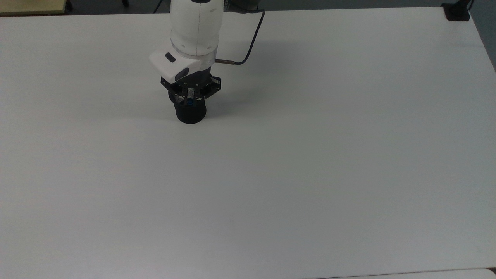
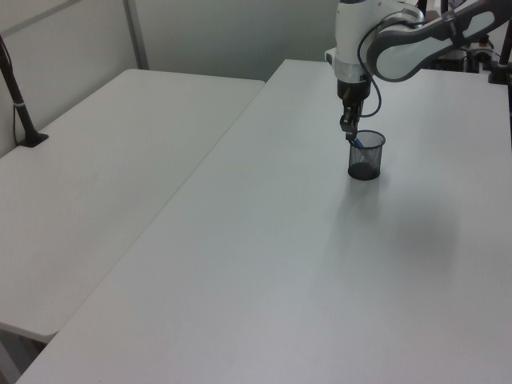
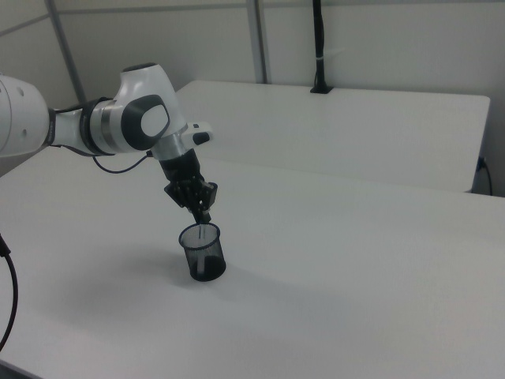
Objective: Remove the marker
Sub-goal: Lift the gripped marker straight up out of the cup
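Note:
A black mesh cup (image 1: 190, 114) stands on the white table (image 1: 310, 162), toward the far left in the top view. The marker (image 1: 190, 102) sticks out of it, its blue cap up and leaning against the rim. My gripper (image 1: 189, 99) hangs straight over the cup mouth, its fingers drawn together on the marker's blue top. In the left view the gripper (image 2: 350, 138) touches the blue cap (image 2: 358, 144) at the cup's (image 2: 366, 158) rim. In the right view the gripper (image 3: 202, 214) sits just above the cup (image 3: 203, 254), with the marker's white barrel (image 3: 203, 234) inside the mesh.
A black cable (image 1: 254, 42) loops off the wrist. A second white table (image 2: 96, 160) stands beside this one, with a black clamped post (image 2: 18, 100) at its edge. A black clamp (image 1: 457, 11) sits on the table's far right corner in the top view.

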